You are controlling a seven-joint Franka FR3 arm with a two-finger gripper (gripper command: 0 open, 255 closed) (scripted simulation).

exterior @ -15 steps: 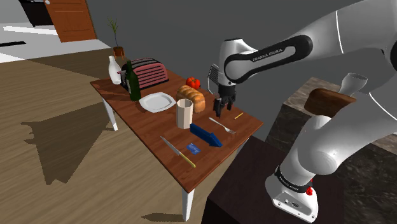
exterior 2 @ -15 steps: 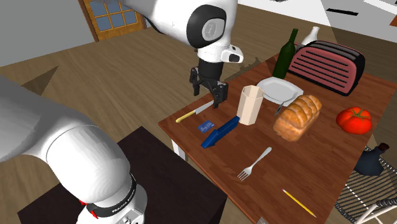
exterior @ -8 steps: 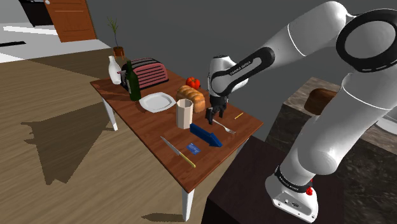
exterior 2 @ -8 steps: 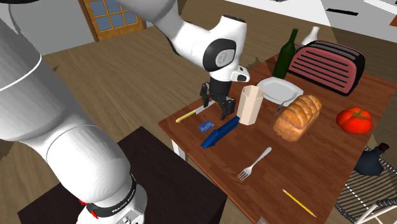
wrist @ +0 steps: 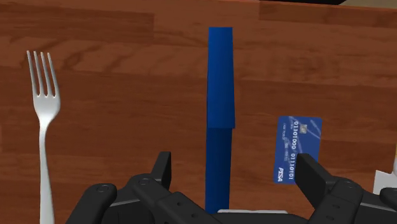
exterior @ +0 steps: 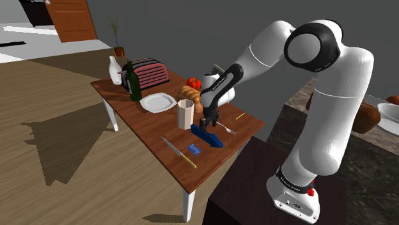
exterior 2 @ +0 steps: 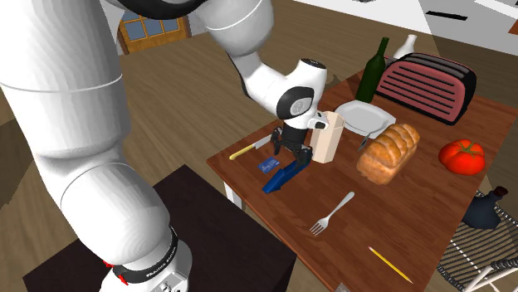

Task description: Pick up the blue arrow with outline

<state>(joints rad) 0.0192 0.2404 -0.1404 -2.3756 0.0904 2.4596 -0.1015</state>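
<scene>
While pincer (wrist: 235, 169), spread wide, straddles blue arrow (wrist: 220, 83), blue card (wrist: 296, 147) just beside reads "PISA".

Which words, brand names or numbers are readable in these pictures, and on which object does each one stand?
"PISA": printed at one end of the blue card, wrist view.
A row of zeros and ones along the same card: too small to read with certainty.
A smaller line beside the digits: too small to read.
"FRANKA EMIKA": on the black band around the arm's base, second exterior view.
</scene>
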